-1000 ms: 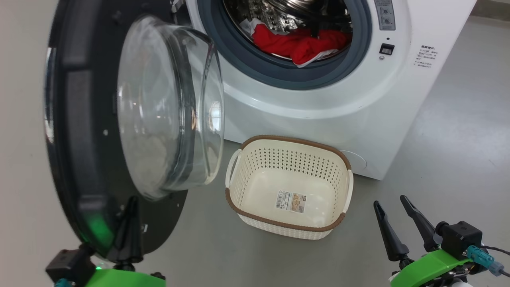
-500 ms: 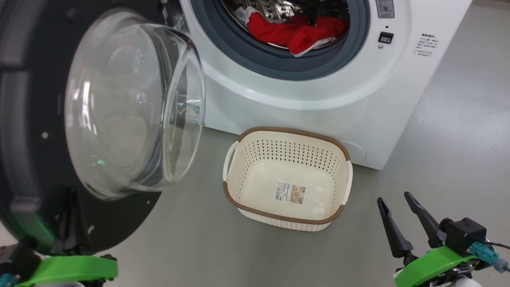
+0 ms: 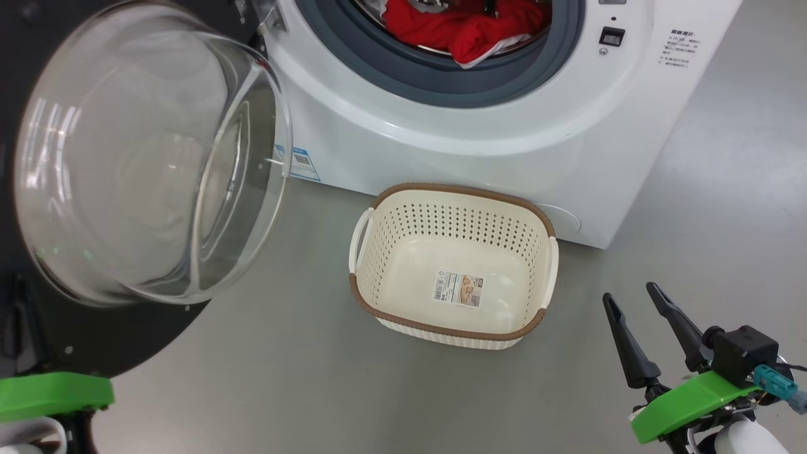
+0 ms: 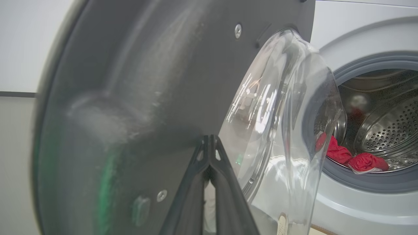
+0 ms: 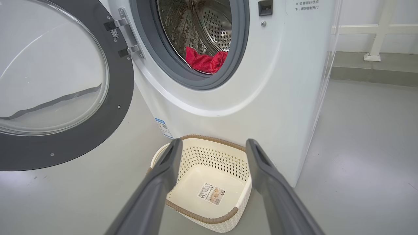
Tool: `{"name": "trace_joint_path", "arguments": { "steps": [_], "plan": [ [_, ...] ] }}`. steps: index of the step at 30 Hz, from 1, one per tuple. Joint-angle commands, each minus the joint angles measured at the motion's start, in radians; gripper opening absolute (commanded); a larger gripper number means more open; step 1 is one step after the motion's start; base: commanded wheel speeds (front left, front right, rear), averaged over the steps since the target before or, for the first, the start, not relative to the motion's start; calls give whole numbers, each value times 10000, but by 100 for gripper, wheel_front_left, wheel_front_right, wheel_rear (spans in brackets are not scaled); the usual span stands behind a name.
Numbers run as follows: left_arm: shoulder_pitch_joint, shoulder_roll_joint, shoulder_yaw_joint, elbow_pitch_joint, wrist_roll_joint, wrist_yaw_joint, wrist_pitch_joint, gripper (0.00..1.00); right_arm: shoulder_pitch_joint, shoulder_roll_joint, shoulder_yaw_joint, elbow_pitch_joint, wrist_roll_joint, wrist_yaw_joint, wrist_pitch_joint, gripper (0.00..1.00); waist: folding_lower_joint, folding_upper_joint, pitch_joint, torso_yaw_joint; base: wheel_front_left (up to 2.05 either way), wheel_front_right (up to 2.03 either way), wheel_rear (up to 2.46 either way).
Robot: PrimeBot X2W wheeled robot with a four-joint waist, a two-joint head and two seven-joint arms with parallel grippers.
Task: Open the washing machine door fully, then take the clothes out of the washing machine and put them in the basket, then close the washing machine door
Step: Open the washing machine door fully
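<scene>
The washing machine door (image 3: pixel 94 340) stands swung out to the left, its glass bowl (image 3: pixel 145 157) bulging toward me. My left gripper (image 4: pixel 209 138) is shut, its tips together against the door's dark inner face (image 4: pixel 130 81), and nothing is between its fingers. The red clothes (image 3: pixel 466 28) lie in the drum of the white washing machine (image 3: pixel 479 145) and also show in the right wrist view (image 5: pixel 205 62). The cream basket (image 3: pixel 441 331) sits empty on the floor before the machine. My right gripper (image 3: pixel 628 292) hovers open to the right of the basket (image 5: pixel 199 213).
Grey floor (image 3: pixel 302 378) spreads around the basket and to the right of the machine. A white post and rail (image 5: pixel 378 32) stand by the far wall. A pale wall (image 4: pixel 19 49) lies behind the door.
The door has swung further out to the left, and my left gripper has gone left with it. The head camera has shifted too. My right gripper has barely moved.
</scene>
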Motion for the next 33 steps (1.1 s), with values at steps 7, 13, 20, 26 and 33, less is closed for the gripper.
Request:
{"name": "trace_joint_path", "arguments": {
  "steps": [7,13,20,26,33],
  "plan": [
    [-850,650,1213,260,458,-42,-59,0,-397,-140,264,-281,-98,73,-92,100,0,0,259,-108,0,0,0],
    [-1457,931,1840,805,672,-107,-59,0,-470,-168,285,-299,-120,73,-92,100,0,0,445,-160,0,0,0],
    [-1906,1226,2229,1401,1108,-145,-59,0,-571,-219,330,-320,-111,73,-92,100,0,0,589,-250,0,0,0],
    [-2324,1633,2599,2046,1329,-162,-59,0,-636,-269,360,-361,-121,73,-92,100,0,0,699,-343,0,0,0],
    [-2615,2002,2931,2670,1603,-173,-59,0,-674,-277,415,-385,-107,73,-92,100,0,0,732,-473,0,0,0]
  ]
}}
